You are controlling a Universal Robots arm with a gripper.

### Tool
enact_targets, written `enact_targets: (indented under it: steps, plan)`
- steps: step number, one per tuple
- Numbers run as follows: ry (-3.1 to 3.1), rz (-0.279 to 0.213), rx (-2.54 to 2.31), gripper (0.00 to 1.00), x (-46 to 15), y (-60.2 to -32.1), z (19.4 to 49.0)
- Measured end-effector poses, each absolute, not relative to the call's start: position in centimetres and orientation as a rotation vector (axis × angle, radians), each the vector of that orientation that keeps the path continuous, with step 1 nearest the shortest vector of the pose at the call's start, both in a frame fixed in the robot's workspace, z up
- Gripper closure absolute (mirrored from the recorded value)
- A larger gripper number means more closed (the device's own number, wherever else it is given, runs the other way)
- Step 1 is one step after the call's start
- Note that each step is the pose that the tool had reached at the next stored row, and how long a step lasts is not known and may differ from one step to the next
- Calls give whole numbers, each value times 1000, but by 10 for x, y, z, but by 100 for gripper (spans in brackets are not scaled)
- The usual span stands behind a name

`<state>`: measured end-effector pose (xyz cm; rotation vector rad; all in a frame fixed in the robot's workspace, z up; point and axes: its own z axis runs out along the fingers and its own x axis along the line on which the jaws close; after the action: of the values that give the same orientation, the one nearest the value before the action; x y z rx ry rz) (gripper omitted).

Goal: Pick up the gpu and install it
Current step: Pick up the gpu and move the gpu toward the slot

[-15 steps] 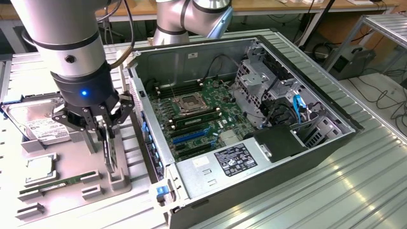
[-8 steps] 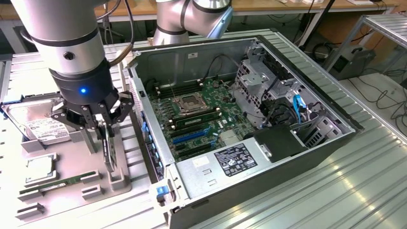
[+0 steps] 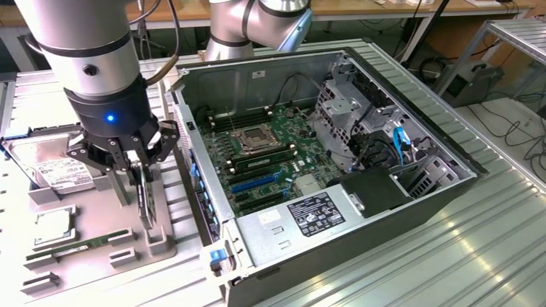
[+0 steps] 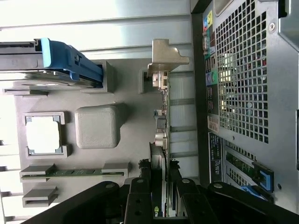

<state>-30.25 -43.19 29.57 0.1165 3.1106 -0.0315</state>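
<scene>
You are looking at an open computer case lying on a ribbed metal table. Its motherboard is facing up, with free room above the case's rim. A grey fixture tray is sitting just beside the case's rear panel. The gpu is held on edge above a tray slot, outside the case. The gripper is reaching down over it, clamping the card with a finger pressing each face.
</scene>
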Motion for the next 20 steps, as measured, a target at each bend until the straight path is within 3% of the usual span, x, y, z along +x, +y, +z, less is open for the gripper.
enact_targets:
  steps: [20]
  plan:
    - [3111,-32,117,74,-302,-432,306]
